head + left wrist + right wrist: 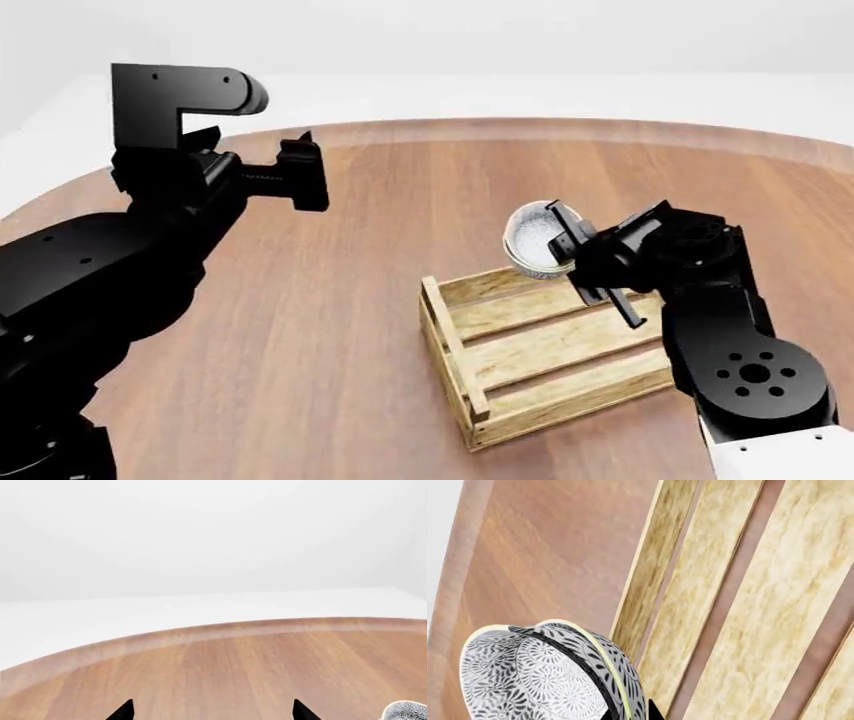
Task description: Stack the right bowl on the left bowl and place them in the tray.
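A black-and-white patterned bowl hangs tilted on its side over the far edge of the tray (pixel 447 338). My right gripper (pixel 569 246) is shut on its rim. In the right wrist view the bowl fills the lower part, my right gripper (pixel 630 715) pinches the rim, and the tray's light slats (pixel 747 605) lie beyond. My left gripper (pixel 304 172) hovers high at the left, far from the bowl. In its own view my left gripper (pixel 213 711) stands open and empty, with a sliver of bowl (pixel 408 712) at the edge.
The round wooden table (pixel 334 300) carries the tray at the front right. Its curved far edge (pixel 220 629) meets a white floor and wall. My right arm (pixel 727 330) reaches over the tray's right side.
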Motion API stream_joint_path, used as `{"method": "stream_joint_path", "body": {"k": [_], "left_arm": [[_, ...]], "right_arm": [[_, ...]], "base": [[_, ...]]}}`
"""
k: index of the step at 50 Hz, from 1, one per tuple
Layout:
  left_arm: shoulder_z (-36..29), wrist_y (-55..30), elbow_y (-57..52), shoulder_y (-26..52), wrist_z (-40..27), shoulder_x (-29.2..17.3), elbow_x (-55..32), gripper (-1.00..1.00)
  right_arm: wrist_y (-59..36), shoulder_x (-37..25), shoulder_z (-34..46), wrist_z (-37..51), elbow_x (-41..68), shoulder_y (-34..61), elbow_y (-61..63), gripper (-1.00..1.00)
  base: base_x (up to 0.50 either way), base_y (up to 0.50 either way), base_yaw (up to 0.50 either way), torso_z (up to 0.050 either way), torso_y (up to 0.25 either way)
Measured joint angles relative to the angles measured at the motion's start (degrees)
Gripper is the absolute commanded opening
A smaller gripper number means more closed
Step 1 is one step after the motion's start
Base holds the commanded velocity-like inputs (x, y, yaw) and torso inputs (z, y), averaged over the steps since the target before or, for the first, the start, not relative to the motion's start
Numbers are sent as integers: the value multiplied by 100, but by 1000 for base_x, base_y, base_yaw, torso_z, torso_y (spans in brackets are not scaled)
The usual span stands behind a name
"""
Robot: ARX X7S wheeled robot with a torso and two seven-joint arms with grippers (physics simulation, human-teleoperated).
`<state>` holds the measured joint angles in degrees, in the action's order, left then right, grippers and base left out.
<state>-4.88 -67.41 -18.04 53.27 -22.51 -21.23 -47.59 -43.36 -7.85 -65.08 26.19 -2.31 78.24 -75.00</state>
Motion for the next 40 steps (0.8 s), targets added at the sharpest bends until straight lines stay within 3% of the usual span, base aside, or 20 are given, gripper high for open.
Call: {"method": "stream_joint_path", "body": {"k": [18,40], "left_arm": [[24,56,36,-24,-2,-27,-52,100],[48,76,87,-23,-53,-57,-105,100]], "right_arm": [[95,-133,61,153,20,-59,0,-100],[-849,-511,590,-68,-27,-20,0,-100]], "base": [[0,0,0,0,-46],[0,0,0,0,0]]}}
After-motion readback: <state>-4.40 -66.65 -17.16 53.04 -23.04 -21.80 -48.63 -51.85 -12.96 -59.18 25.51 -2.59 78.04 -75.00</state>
